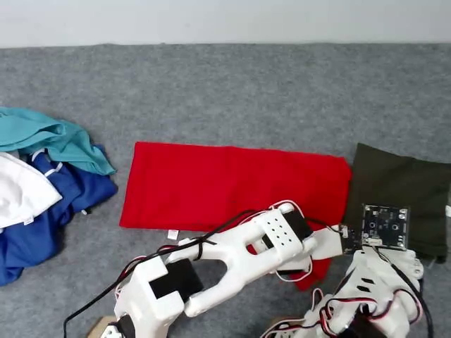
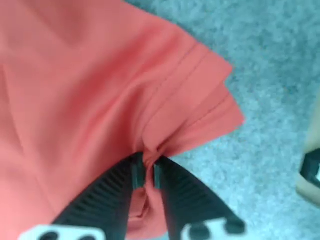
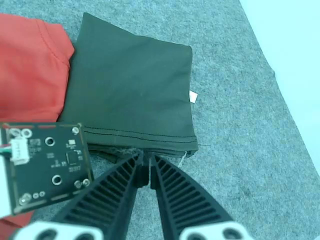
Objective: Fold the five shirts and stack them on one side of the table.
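High view, grey table point(image 1: 232, 91), left gripper point(image 2: 146, 172) clenching red shirt point(image 1: 225, 183), right gripper point(image 3: 144, 170) empty near olive shirt point(image 3: 130, 85)

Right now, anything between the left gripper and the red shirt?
Nothing visible. The left gripper is shut on the red shirt, pinching a fold of cloth near its corner.

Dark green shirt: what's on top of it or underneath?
Nothing lies on the dark green shirt; grey table cover shows around it. Its folded layers hide whatever is between or beneath them.
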Motion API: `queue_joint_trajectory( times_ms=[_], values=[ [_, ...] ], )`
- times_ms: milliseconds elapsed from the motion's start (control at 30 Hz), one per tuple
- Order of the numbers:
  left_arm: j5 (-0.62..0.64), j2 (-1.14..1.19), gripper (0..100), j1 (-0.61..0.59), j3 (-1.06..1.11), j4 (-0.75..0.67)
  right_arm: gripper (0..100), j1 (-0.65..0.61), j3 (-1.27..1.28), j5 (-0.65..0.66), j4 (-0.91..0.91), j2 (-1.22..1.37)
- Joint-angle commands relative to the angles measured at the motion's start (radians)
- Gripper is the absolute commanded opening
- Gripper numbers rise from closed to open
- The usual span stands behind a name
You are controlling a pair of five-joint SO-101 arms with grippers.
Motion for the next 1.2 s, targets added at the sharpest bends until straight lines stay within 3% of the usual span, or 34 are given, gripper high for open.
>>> queue_joint_trajectory(
  times_ms=[0, 600, 767, 867, 967, 1167],
  values=[
    [0.008, -0.092, 1, -0.021, -0.048, -0.029, 1.3, 0.013, -0.043, -0.009, 0.004, 0.001],
    [0.009, -0.13, 1, -0.247, -0.048, -0.269, 1.3, 0.012, -0.043, -0.006, 0.004, 0.001],
    [0.009, -0.08, 2, -0.256, -0.079, -0.262, 1.3, 0.012, -0.043, -0.005, 0.005, 0.001],
    [0.026, -0.063, 8, -0.275, -0.105, -0.262, 1.3, 0.012, -0.043, -0.005, 0.005, 0.001],
    [0.121, -0.054, 16, -0.31, -0.145, -0.262, 1.3, 0.012, -0.043, -0.005, 0.005, 0.001],
    [0.112, -0.061, 17, -0.322, -0.183, -0.199, 1.3, 0.013, -0.043, -0.005, 0.005, 0.001]
  ],
)
